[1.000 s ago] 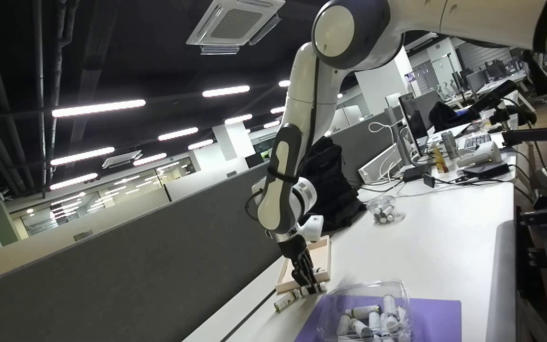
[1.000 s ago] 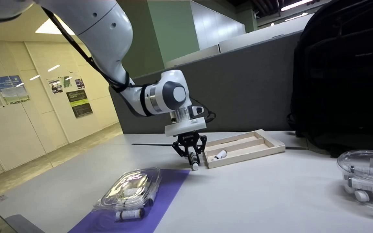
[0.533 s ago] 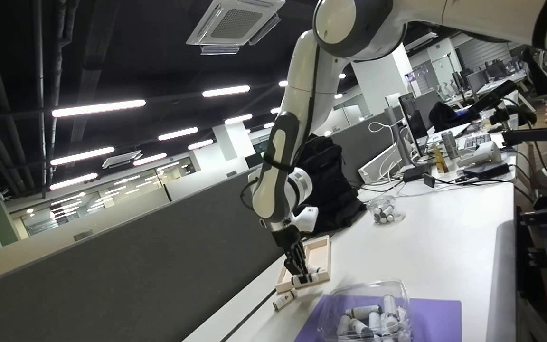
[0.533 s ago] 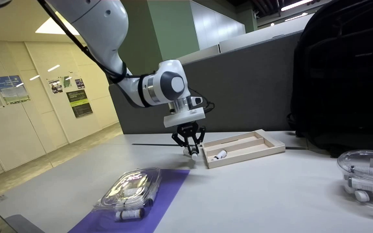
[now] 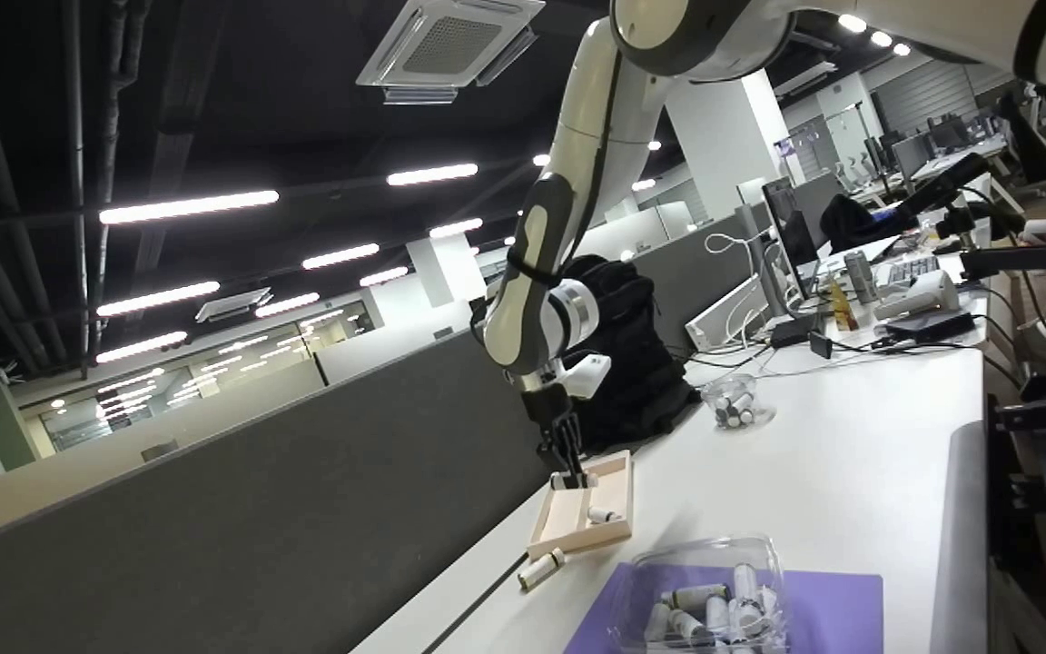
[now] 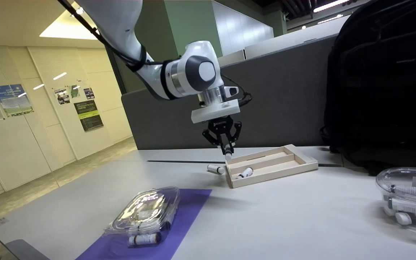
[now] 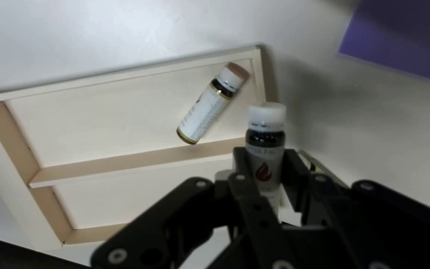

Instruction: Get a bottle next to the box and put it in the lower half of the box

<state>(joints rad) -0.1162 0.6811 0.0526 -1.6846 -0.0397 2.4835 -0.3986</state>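
Note:
The tan box (image 6: 273,177) lies on the table, split lengthwise by a pale strip; it also shows in the wrist view (image 7: 125,76). My gripper (image 7: 265,160) is shut on a white-capped bottle (image 7: 266,123) with a red flame mark. In both exterior views the gripper (image 5: 571,480) (image 6: 228,148) holds the bottle above the box's short end, near its corner. One bottle (image 7: 207,110) lies slanted in a compartment, also visible in an exterior view (image 6: 245,173). Another bottle (image 6: 215,169) lies on the table beside that short end. My fingers hide part of the second compartment.
A purple sheet (image 6: 190,213) bears a clear container (image 5: 695,554) of bottles. A clear round tub (image 6: 406,202) of bottles stands farther along. A black backpack (image 6: 381,90) and a grey partition (image 6: 276,108) stand behind the box.
My gripper has lifted the held bottle off the table beside the box and carried it up and over the box's end. The other bottle beside the box has shifted slightly.

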